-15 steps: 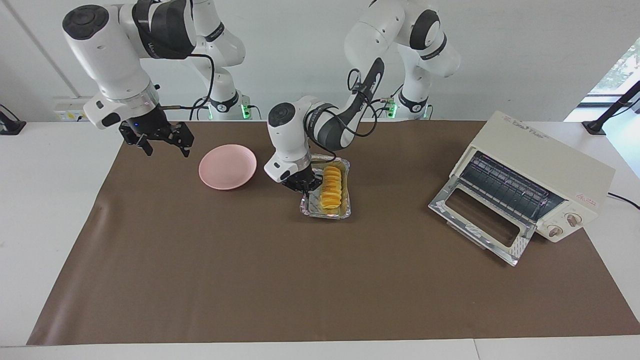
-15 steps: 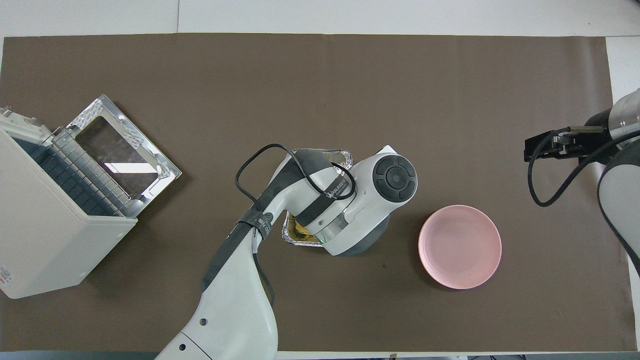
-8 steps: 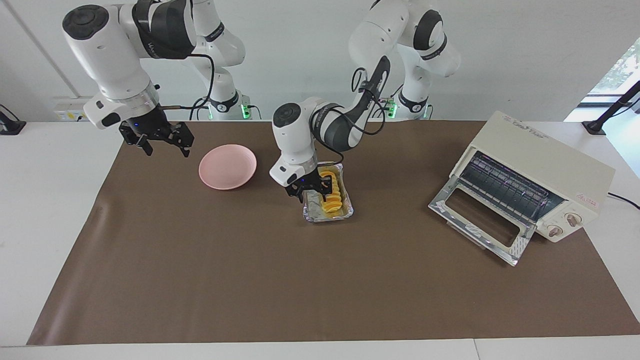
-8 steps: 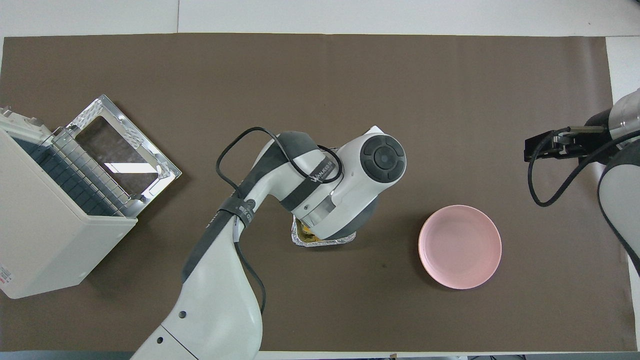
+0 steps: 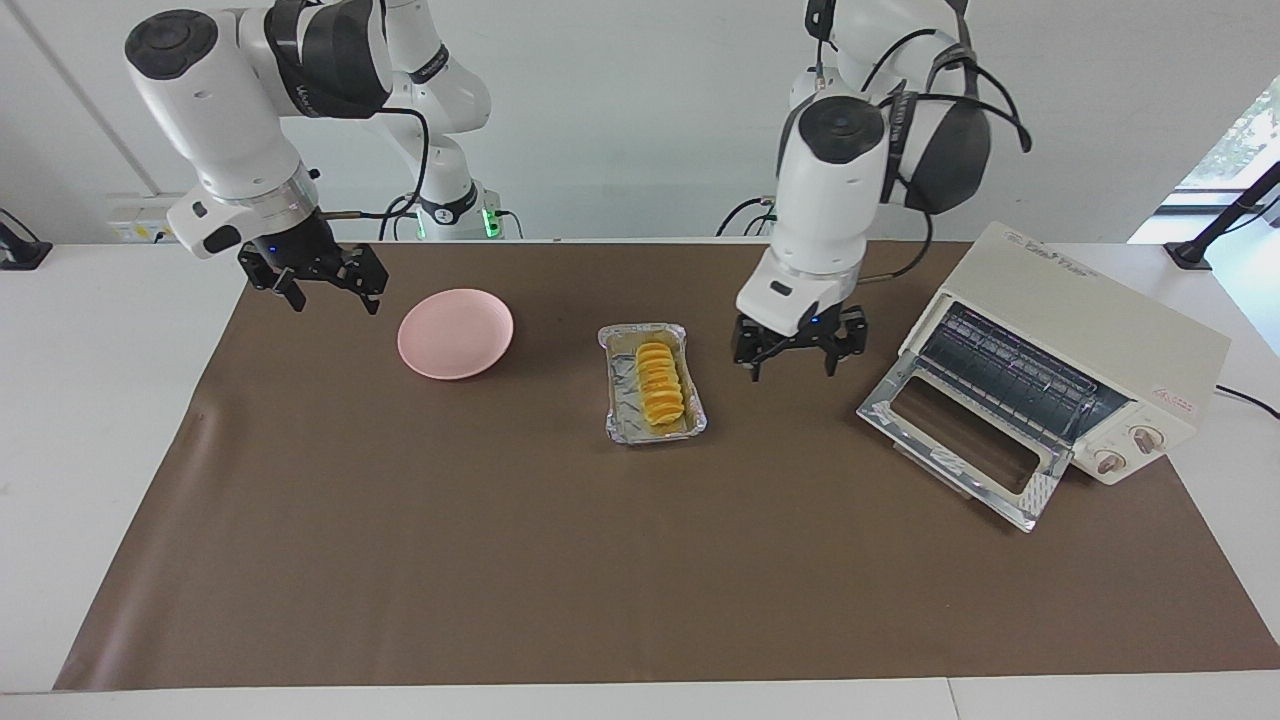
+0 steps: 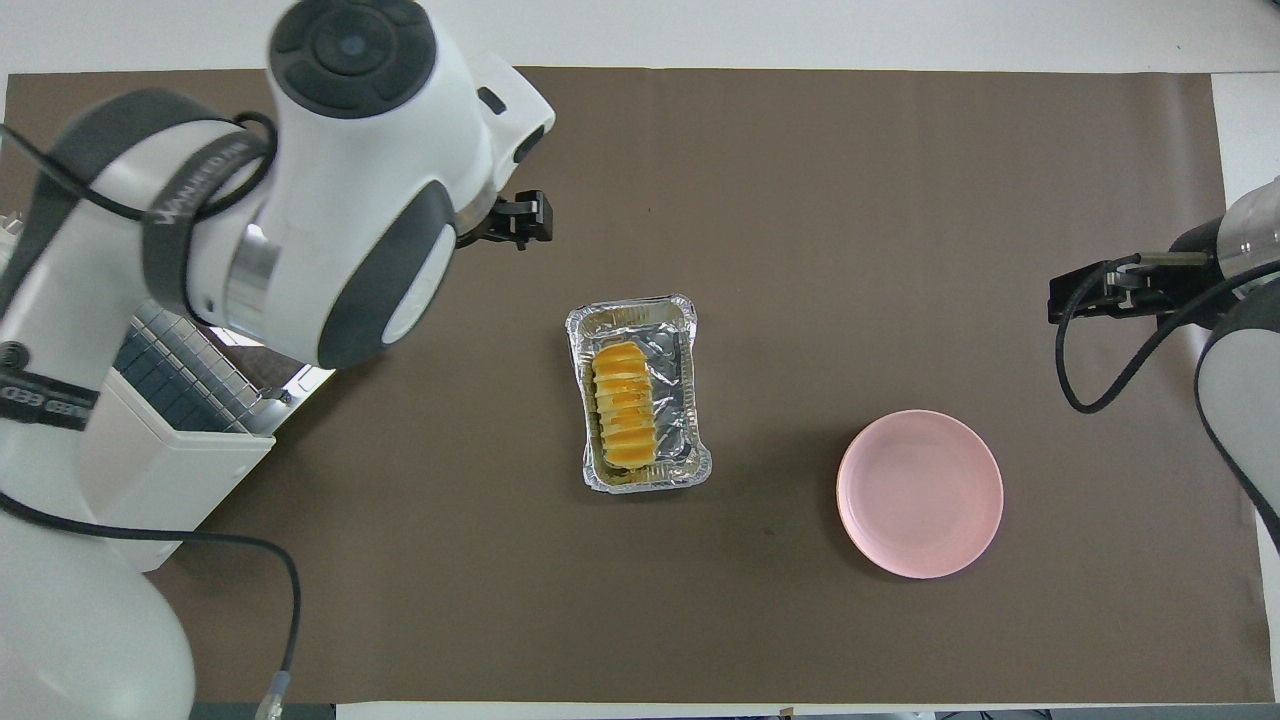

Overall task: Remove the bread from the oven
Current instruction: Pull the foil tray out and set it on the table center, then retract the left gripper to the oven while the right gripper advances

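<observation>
The oven [image 5: 1060, 385], the biggest thing on the desk [image 5: 400, 560], stood at the left arm's end with its glass door [image 5: 960, 445] dropped flat in front of it. On the wire rack [image 5: 1010, 385] inside we saw nothing. We judged the main job done, since the bread was out. The door was not yet shut, though the task does not ask for that.

Next in size, we noted the round pink plate [image 5: 455, 333] toward the right arm's end, bare on top. The crinkled foil tray [image 5: 653, 381] sat near the middle of the desk, between plate and oven and well apart from both.

The bread [image 5: 661, 382], a ridged golden loaf, lay lengthwise in that tray, and no gripper touched it. If the loaf was meant for the plate, that move remained, but we could not tell so from the task.

We saw the left gripper [image 5: 793, 357] hanging over bare desk between tray and oven door, fingers spread wide and empty. The right gripper [image 5: 322, 284] waited raised beside the plate at its own end, also spread wide and carrying nothing.
</observation>
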Motion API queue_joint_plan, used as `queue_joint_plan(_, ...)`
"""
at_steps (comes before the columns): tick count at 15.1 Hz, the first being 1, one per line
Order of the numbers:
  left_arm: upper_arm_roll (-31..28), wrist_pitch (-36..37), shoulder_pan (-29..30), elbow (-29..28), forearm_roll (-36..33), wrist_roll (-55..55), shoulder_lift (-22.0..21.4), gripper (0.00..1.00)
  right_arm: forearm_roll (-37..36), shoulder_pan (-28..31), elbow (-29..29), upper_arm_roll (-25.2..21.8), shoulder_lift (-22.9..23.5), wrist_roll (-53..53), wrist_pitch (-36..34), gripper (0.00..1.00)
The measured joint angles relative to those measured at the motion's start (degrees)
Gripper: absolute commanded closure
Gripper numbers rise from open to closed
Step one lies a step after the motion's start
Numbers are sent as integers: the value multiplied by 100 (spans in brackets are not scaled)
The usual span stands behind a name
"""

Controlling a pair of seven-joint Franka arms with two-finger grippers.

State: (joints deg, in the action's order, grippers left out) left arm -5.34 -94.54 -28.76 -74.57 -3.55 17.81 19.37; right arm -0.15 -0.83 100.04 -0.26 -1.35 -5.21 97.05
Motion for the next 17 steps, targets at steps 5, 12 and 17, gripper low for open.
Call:
queue_joint_plan(5,-19,584,1142,-300,13,-1223,-714,0,0,-4,0,9,0,0,-25,0)
queue_joint_plan(12,82,1296,1635,-1385,17,-1800,-1591,0,0,-29,150,92,-130,65,72,0)
queue_joint_plan(17,63,1243,1968,-1393,282,-2055,-1670,0,37,-543,341,129,301,67,889,0)
